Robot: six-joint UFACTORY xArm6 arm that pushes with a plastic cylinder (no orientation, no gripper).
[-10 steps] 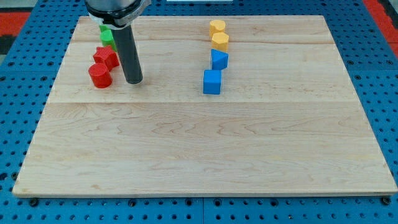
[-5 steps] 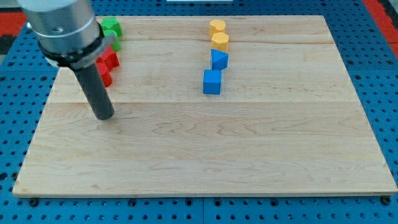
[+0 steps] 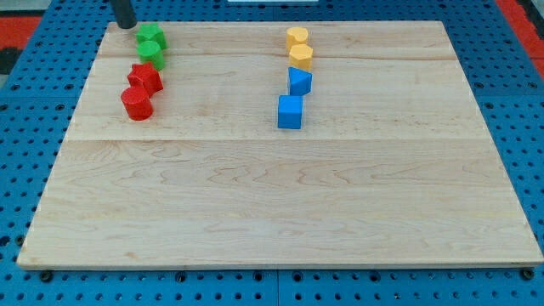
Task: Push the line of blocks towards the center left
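Note:
Two lines of blocks stand on the wooden board (image 3: 280, 195). At the view's upper left: a green block (image 3: 150, 36), a second green block (image 3: 154, 54), a red star-like block (image 3: 145, 79) and a red cylinder (image 3: 136, 103). Near the top centre: a yellow heart-shaped block, a yellow hexagonal block (image 3: 301, 57), a blue triangular block (image 3: 299, 82) and a blue cube (image 3: 290, 111). My tip (image 3: 125, 25) is at the board's top left corner, just left of and above the top green block, apart from it.
A blue pegboard (image 3: 25, 127) surrounds the board on all sides. A red area (image 3: 17, 25) shows at the view's top left corner and another at the top right.
My tip swung from right of the red blocks down to their lower left, then up to the board's top left corner. The blocks have not moved.

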